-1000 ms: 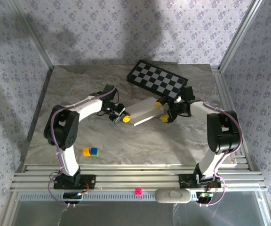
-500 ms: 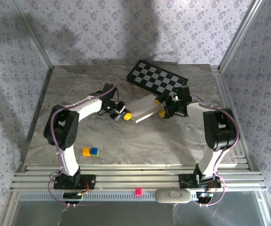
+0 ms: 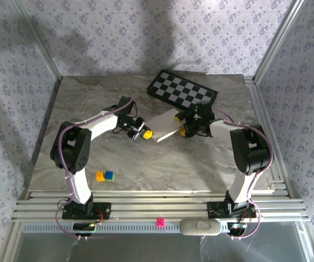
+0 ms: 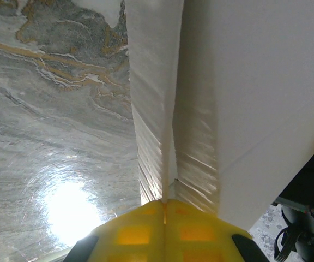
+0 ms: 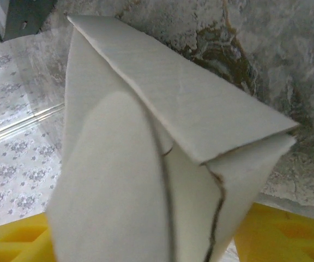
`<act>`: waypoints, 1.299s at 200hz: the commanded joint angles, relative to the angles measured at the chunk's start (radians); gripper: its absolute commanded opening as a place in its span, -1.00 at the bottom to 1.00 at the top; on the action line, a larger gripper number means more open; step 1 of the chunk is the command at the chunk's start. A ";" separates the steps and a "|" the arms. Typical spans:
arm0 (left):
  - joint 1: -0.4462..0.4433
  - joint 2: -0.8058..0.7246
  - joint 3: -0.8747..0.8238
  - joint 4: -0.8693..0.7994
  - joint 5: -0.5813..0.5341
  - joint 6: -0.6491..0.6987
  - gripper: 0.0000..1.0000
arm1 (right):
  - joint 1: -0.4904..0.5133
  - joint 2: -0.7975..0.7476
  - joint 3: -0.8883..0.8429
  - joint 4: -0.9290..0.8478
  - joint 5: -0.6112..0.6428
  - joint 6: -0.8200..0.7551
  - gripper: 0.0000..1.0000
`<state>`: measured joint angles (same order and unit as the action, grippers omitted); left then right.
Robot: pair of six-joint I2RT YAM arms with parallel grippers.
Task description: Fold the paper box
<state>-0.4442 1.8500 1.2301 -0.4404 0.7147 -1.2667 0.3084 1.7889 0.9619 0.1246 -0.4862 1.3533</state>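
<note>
The paper box [image 3: 165, 125] is a white, partly folded cardboard piece held up between both arms in the middle of the table. My left gripper [image 3: 144, 134] is shut on its left end. In the left wrist view the yellow fingers [image 4: 135, 234] press together on a thin cardboard edge of the box [image 4: 244, 82]. My right gripper [image 3: 180, 124] straddles the box's right end, one yellow finger on each side. In the right wrist view the box [image 5: 173, 109] fills the gap between the fingers [image 5: 279, 229], and its sides touch them.
A black-and-white checkered board [image 3: 181, 91] lies just behind the box at the far side. A yellow block [image 3: 100, 176] and a blue block [image 3: 109, 175] sit together near the left arm's base. A pink block [image 3: 160, 221] rests on the front rail. Marbled table [image 3: 200, 158] stretches in front.
My right gripper has moved left onto the box's right end and its jaws have narrowed around it. The box has shortened and turned a little. The left gripper has stayed shut on it.
</note>
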 commanded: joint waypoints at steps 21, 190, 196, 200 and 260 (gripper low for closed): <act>0.006 0.006 0.023 0.012 0.035 -0.011 -1.00 | 0.029 0.036 0.006 0.031 0.053 0.070 0.32; 0.024 -0.364 -0.125 0.056 -0.307 -0.263 0.39 | 0.060 -0.086 0.269 -0.646 0.185 0.248 -0.20; 0.012 -0.367 -0.145 0.098 -0.325 -0.318 0.48 | 0.061 -0.085 0.276 -0.662 0.176 0.272 -0.19; 0.006 -0.367 -0.156 0.118 -0.336 -0.350 0.49 | 0.061 -0.086 0.280 -0.665 0.170 0.285 -0.19; -0.079 -0.242 -0.269 0.499 -0.426 -0.769 0.52 | 0.048 -0.068 0.355 -0.767 0.128 0.382 -0.18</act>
<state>-0.4938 1.5520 1.0039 -0.1505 0.3599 -1.6455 0.3641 1.7275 1.2655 -0.5243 -0.3447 1.6726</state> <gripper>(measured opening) 0.761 0.411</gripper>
